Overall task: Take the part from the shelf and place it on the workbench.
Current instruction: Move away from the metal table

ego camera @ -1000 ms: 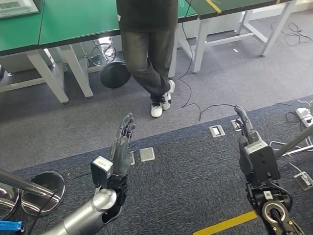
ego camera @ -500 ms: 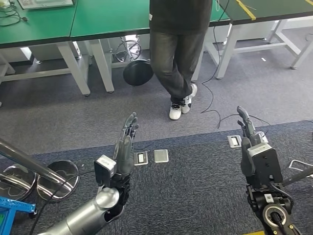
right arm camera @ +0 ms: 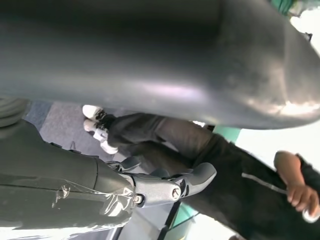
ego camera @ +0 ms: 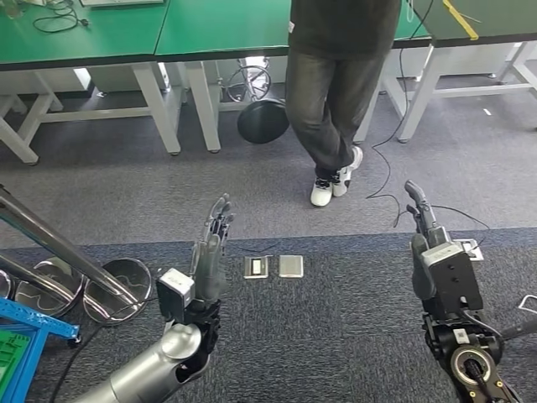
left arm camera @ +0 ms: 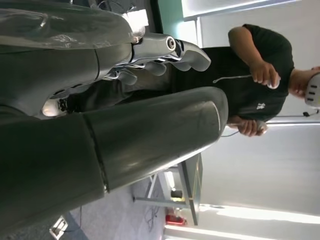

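In the head view, the left hand (ego camera: 212, 252) is seen at lower centre-left, fingers spread and empty; the right hand (ego camera: 425, 231) at lower right is likewise held apart, empty. A green-topped white-legged counter (ego camera: 190, 34) spans the top. A person in dark trousers (ego camera: 329, 92) stands before it. The part cannot be located.

In the left wrist view, the extended fingers (left arm camera: 181, 52) are seen holding nothing.

In the right wrist view, the straight fingers (right arm camera: 177, 185) are seen empty.

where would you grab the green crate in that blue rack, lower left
Probably its top rim, from above: the green crate sits inside the blue rack, whose rails block its sides. Only a corner shows, so handles cannot be told.
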You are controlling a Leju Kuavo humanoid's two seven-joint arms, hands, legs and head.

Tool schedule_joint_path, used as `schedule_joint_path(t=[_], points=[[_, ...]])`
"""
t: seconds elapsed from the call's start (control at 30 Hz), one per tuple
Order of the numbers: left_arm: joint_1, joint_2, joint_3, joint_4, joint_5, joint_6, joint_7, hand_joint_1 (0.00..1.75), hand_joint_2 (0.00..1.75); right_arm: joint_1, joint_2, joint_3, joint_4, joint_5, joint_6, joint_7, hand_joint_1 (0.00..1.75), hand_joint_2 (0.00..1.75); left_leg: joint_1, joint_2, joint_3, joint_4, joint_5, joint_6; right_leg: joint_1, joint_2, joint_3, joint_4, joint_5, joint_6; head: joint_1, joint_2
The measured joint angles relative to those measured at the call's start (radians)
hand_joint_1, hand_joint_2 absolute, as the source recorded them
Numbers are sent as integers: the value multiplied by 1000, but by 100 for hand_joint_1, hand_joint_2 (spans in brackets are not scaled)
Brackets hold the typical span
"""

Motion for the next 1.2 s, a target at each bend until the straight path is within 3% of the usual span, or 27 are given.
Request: schedule_joint_path(t=[0.03, 0.1, 0.17, 0.23, 0.27, 0.3, 0.33, 0.37, 0.4, 0.47, 0.53, 0.6, 0.63, 0.67, 0.73, 0.77, 0.8, 0.83, 0.87, 0.9, 0.97, 1.03, 1.1, 1.13, 1.2], points=[[-1, 0, 0, 0, 0, 0, -1, 0, 0, 0, 0, 0, 0, 0, 0, 0, 0, 0, -4, 2, 6, -15, 0, 6, 3, -9, 1, 1, -4, 5, 2, 0], [-1, 0, 0, 0, 0, 0, -1, 0, 0, 0, 0, 0, 0, 0, 0, -1, 0, 0, -5, -23, 5, -18, 1, 19, 0, -23, 3, 2, -11, 16, 7, 0], [-2, 0, 0, 0, 0, 0, -2, 0, 0, 0, 0, 0, 0, 0, 0, -1, 0, 0, -3, -44, 9, -23, 4, 31, -5, 4, -14, 46, -44, 23, 11, 0], [-2, -2, 0, 0, 0, 1, -2, 0, 0, 1, 0, 0, 0, 0, 2, -1, 0, 0, -2, -64, 12, -25, 4, 39, -8, 51, -73, 174, -107, 26, 16, 0], [-1, -2, 0, 0, 0, 2, -2, 0, 0, 2, 0, 1, 0, 0, 2, 0, 0, 0, -3, -75, 12, -25, 3, 41, -8, 63, -110, 249, -135, 26, 18, 0], [0, -3, 0, 0, 0, 3, -2, 0, 0, 4, 0, 1, 1, 0, 3, 0, 0, 0, -4, -87, 13, -24, 3, 42, -8, 68, -140, 304, -150, 26, 18, 0], [1, -3, 0, 0, 0, 4, -1, 0, 0, 5, 0, 1, 1, 0, 4, 0, 0, 0, -5, -100, 13, -23, 2, 43, -8, 72, -153, 322, -143, 25, 18, 0], [2, -3, 0, 0, -1, 6, -1, 0, 0, 5, 0, 1, 2, 0, 5, 0, 0, 0, -5, -115, 14, -21, 2, 42, -8, 75, -148, 298, -117, 23, 18, 0], [3, -3, 0, 0, -1, 7, -1, 0, 0, 5, 0, 1, 2, 0, 5, 0, 0, 0, -5, -129, 16, -19, 1, 41, -8, 83, -125, 238, -76, 19, 18, 0], [3, -3, 0, 0, -2, 9, -1, 0, 0, 4, 0, 1, 3, 0, 6, 0, 0, 0, -5, -154, 15, -15, -2, 38, -11, 127, -68, 101, -10, 11, 18, 0], [3, -4, 0, 0, -2, 9, 0, 0, 0, 3, 0, 1, 4, 0, 6, 0, 0, 0, -1, -176, 6, -12, 1, 28, -10, 155, -36, 35, 1, 6, 19, 0], [5, -3, 0, 0, -3, 9, 0, 0, 0, 2, 0, 2, 4, -1, 5, 0, 0, 0, 3, -198, -2, -14, 7, 14, -8, 138, -25, 21, 0, 2, 19, 0], [7, -3, 0, 0, -3, 8, 0, 0, 0, 2, 0, 1, 4, -2, 5, 0, 0, 0, 2, -191, -4, -11, 5, 9, -9, 126, -20, 16, 2, -2, 17, 0], [7, -2, 0, 0, -3, 8, 0, 0, 0, 2, 1, 1, 4, -2, 5, -1, 0, 0, 0, -169, -11, 4, -6, 4, -10, 114, -15, 9, 5, -6, 14, 0], [6, -1, 0, 0, -3, 7, -1, 0, 0, 2, 1, 1, 4, -2, 5, -1, 0, 0, -3, -104, -60, 107, -59, -2, -8, 87, -8, 0, 9, -15, 7, 0], [6, -1, 0, 0, -3, 6, -1, 0, 0, 3, 1, 1, 4, -2, 5, -1, 0, 0, -1, -83, -98, 180, -91, -5, -6, 74, -8, -1, 9, -18, 4, 0], [7, -1, 0, 1, -3, 5, -1, 0, 0, 4, 1, 1, 5, -2, 5, -1, 0, 0, 1, -73, -131, 243, -113, -8, -4, 59, -9, -1, 8, -20, 3, 0], [8, -1, 0, 1, -3, 5, -1, 0, 0, 5, 1, 1, 6, -2, 5, 0, 0, 0, 3, -69, -148, 273, -117, -11, -3, 45, -9, 0, 7, -21, 3, 0], [9, -1, 0, 2, -3, 5, -1, 0, 0, 5, 1, 1, 7, -2, 5, 0, 0, 0, 5, -64, -142, 261, -102, -12, -3, 32, -9, 0, 6, -20, 2, 0], [9, 0, 0, 2, -3, 5, -1, 0, 0, 5, 1, 1, 8, -2, 5, 0, 0, 0, 5, -57, -114, 209, -73, -12, -3, 20, -8, 0, 5, -19, 1, 0], [8, 0, 0, 2, -3, 5, -1, 0, 0, 5, 1, 1, 8, -2, 5, 0, 0, 0, 2, -21, -32, 60, -19, -8, 0, 0, -5, 1, 1, -13, -2, 0], [6, -1, 0, 2, -3, 5, -1, 0, 0, 4, 1, 1, 8, -2, 5, -1, 0, 0, -5, -2, 10, -17, -2, 2, 5, -16, -2, 2, -4, -4, 0, 0], [6, -1, 0, 2, -3, 5, -1, 0, 0, 3, 1, 1, 8, -2, 5, -1, 0, 0, -8, -23, 9, -22, -2, 14, 6, -31, 3, 1, -8, 6, 4, 0], [6, -1, 0, 2, -3, 5, -1, 0, 0, 3, 1, 1, 8, -2, 5, -1, 0, 0, -6, -33, 11, -24, -1, 19, 4, -27, 3, 4, -13, 12, 5, 0], [5, -1, 0, 2, -3, 4, -1, 0, 0, 1, 1, 0, 8, -2, 5, -2, 0, 0, -1, -52, 15, -30, 3, 30, -1, 12, -21, 60, -52, 20, 10, 0]])
